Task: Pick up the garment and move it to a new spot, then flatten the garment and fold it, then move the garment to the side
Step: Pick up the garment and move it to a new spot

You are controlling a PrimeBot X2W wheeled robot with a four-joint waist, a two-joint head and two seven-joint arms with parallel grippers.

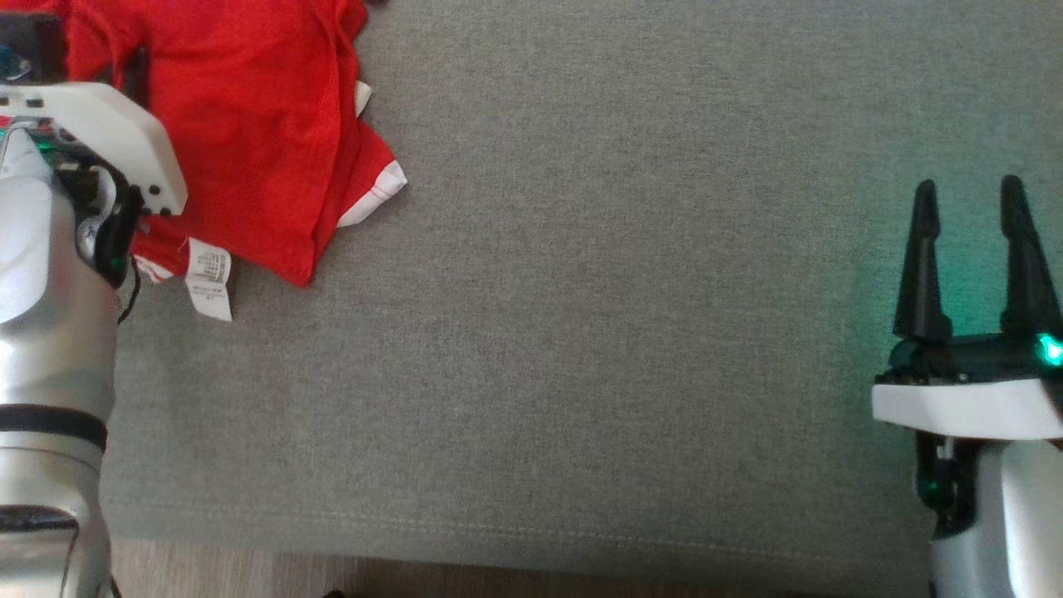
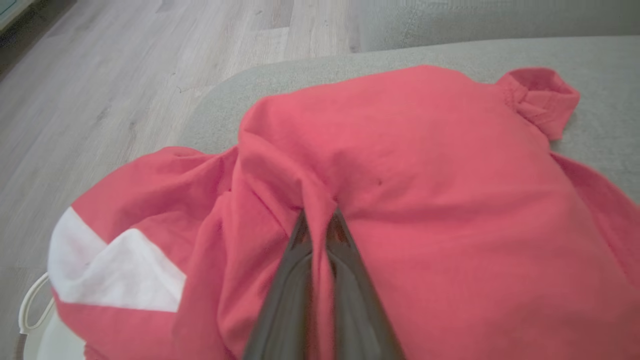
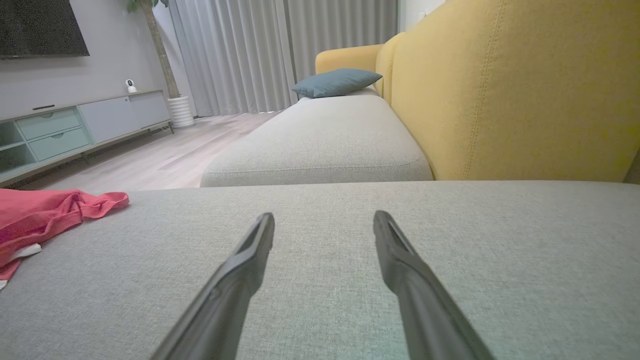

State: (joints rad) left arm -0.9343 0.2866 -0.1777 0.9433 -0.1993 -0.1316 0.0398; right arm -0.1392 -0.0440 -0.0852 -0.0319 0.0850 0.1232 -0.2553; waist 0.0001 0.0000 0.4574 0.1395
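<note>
The garment (image 1: 249, 124) is a red shirt with white trim and a white label, lying crumpled at the far left of the grey cushion (image 1: 581, 332). In the left wrist view my left gripper (image 2: 320, 220) is shut on a ridge of the garment (image 2: 425, 165), red cloth pinched between its two dark fingers. In the head view the left arm's white wrist housing (image 1: 100, 141) lies over the garment's left part. My right gripper (image 1: 972, 199) stands open at the right of the cushion, far from the garment. Its fingers (image 3: 250, 250) hover over bare grey fabric, and the garment (image 3: 45, 215) lies at the far left.
The cushion's front seam and edge (image 1: 498, 531) run along the bottom, with wood floor (image 1: 249, 573) below. A yellow sofa back (image 3: 500, 90) rises behind a second grey seat (image 3: 330, 135) with a blue pillow (image 3: 336, 82). A low cabinet (image 3: 75, 130) stands across the room.
</note>
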